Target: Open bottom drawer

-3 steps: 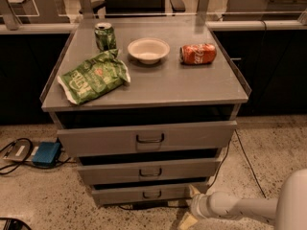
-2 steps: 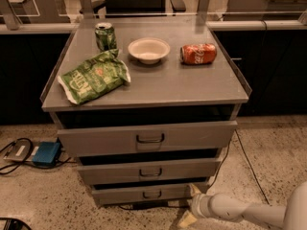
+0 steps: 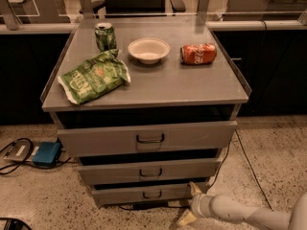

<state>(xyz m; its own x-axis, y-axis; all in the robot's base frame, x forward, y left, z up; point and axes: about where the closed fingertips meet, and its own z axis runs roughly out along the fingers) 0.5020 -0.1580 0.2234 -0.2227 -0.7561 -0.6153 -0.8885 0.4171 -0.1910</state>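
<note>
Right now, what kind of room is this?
Probably an office or lab workroom: a grey metal three-drawer cabinet stands on a speckled stone-like floor, with a blue box lying beside it. The robot's cream-tipped gripper sits low by the right end of the short grey bottom drawer.

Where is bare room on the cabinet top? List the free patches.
Bare: the front strip of the cabinet top, from the chip bag to the right rim, in front of bowl and red can. Crowded: the back row and left side. The hand is low, at the right end of the bottom drawer.

Robot lab: hand [image 3: 190, 204] by bottom drawer [image 3: 125, 194]
</note>
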